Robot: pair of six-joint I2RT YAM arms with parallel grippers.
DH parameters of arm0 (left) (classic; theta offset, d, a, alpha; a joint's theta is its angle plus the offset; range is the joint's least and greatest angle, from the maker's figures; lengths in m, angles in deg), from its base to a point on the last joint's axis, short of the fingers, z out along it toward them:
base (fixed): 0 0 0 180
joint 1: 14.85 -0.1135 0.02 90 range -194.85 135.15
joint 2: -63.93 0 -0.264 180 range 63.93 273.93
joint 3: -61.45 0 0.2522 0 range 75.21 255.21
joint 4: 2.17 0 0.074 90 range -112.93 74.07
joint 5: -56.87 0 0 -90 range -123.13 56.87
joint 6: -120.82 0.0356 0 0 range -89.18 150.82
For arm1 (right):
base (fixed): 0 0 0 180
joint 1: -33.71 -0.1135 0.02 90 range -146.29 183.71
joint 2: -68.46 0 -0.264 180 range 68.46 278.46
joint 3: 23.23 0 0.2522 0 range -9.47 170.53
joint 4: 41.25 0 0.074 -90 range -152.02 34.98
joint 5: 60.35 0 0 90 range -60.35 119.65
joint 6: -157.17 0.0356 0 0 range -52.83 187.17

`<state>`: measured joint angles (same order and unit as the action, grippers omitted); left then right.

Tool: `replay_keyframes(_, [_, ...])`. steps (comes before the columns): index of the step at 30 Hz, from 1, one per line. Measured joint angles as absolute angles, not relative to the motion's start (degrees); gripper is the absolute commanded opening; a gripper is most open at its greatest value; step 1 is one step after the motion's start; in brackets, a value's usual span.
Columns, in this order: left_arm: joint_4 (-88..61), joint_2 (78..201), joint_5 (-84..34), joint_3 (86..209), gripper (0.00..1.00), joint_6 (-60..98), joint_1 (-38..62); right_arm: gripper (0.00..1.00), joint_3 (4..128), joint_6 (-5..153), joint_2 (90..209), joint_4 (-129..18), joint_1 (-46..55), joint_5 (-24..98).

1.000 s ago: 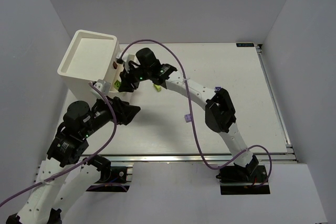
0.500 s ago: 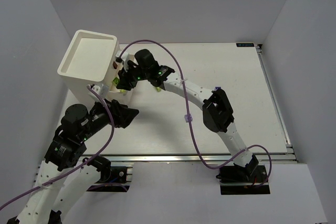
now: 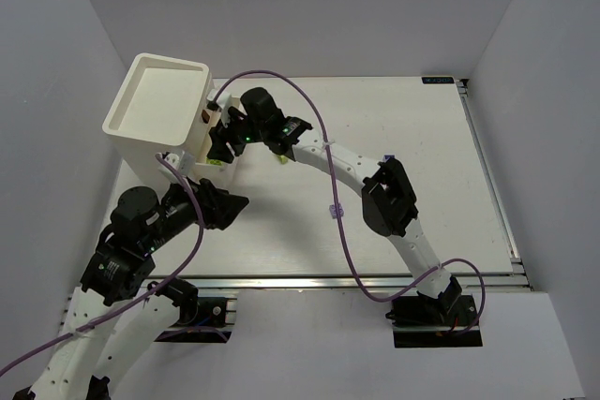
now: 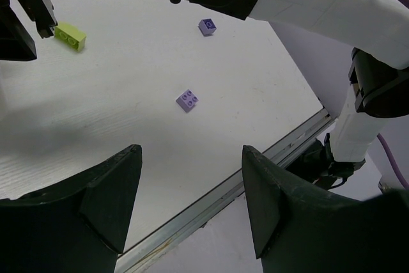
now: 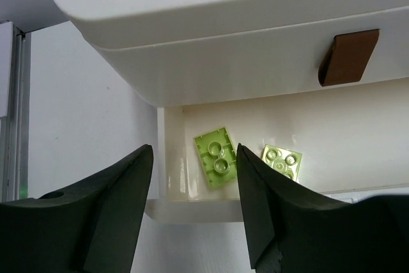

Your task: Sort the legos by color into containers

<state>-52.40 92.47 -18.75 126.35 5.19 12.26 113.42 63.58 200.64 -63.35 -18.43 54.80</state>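
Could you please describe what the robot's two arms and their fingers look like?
The left arm and right arm share a build: white shell links joined by black housings. A lavender cable trails along each. The fingers are dark, broad wedges tapering to the tips, and small green lights glow near the right wrist.

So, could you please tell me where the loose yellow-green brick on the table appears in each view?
Top external: yellow-green brick left of centre, just right of the right claw.
Left wrist: upper left, beside that claw's dark fingers.
Right wrist: not in it.
Shared landmark: the right claw.
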Motion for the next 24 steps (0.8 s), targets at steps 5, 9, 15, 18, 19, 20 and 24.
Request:
replay_keyframes(5, [-51.76, 92.55, -18.69, 125.36, 0.73, 4.01, 12.26, 0.55, 112.83, 63.71, 200.27, -63.53, -18.02, 54.86])
replay_keyframes(9, [-50.98, 94.24, -18.43, 124.49, 0.71, 2.66, 12.26, 0.16, 105.31, 63.99, 193.90, -66.20, -16.75, 56.46])
replay_keyframes(15, [-48.51, 99.20, -18.62, 123.40, 0.64, 0.19, 12.28, 0.00, 88.30, 65.31, 174.54, -70.89, -8.79, 61.70])
replay_keyframes(18, [-46.80, 103.55, -19.39, 123.37, 0.56, -1.45, 12.33, 0.02, 80.90, 65.22, 166.96, -72.38, -2.30, 65.96])
replay_keyframes(19, [-46.32, 105.41, -19.89, 123.37, 0.53, -1.93, 12.35, 0.14, 77.77, 65.00, 164.81, -72.23, 0.17, 67.78])
replay_keyframes(20, [-45.97, 107.26, -20.33, 123.37, 0.53, -2.48, 12.35, 0.36, 74.60, 64.76, 162.91, -72.53, 2.24, 69.59])
replay_keyframes(24, [-45.25, 115.68, -22.99, 123.64, 0.55, -4.40, 12.48, 0.60, 61.92, 63.58, 157.05, -73.93, 9.76, 75.71])
